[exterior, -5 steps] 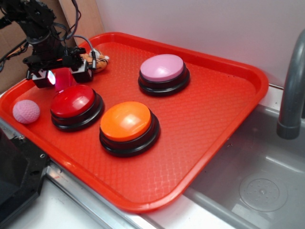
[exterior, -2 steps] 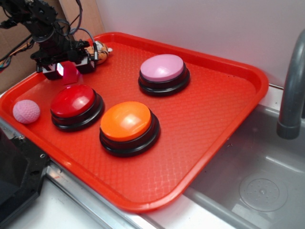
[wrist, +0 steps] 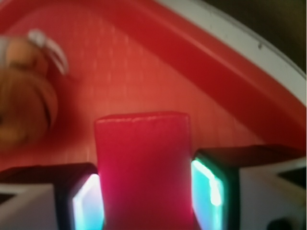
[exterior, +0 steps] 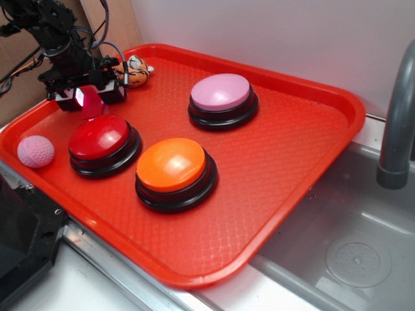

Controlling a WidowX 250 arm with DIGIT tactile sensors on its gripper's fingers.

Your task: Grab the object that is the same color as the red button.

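The small red block (exterior: 91, 103) sits between the fingers of my gripper (exterior: 88, 97) at the tray's far left, just behind the dark-red domed button (exterior: 98, 137). In the wrist view the block (wrist: 143, 158) fills the gap of the gripper (wrist: 146, 196). Both lit pads (wrist: 207, 188) press its sides. The gripper is shut on the block. I cannot tell whether the block rests on the tray or hangs just above it.
The red tray (exterior: 292, 149) also holds an orange button (exterior: 172, 164), a pink button (exterior: 220, 91), a pink dimpled ball (exterior: 35, 151) and a striped toy (exterior: 137, 71), which also shows in the wrist view (wrist: 24, 91). A sink (exterior: 350, 253) and a grey faucet (exterior: 395, 129) are at the right.
My gripper has moved back and slightly right, away from the red button, with the red block between its fingers. The striped toy is now more exposed.
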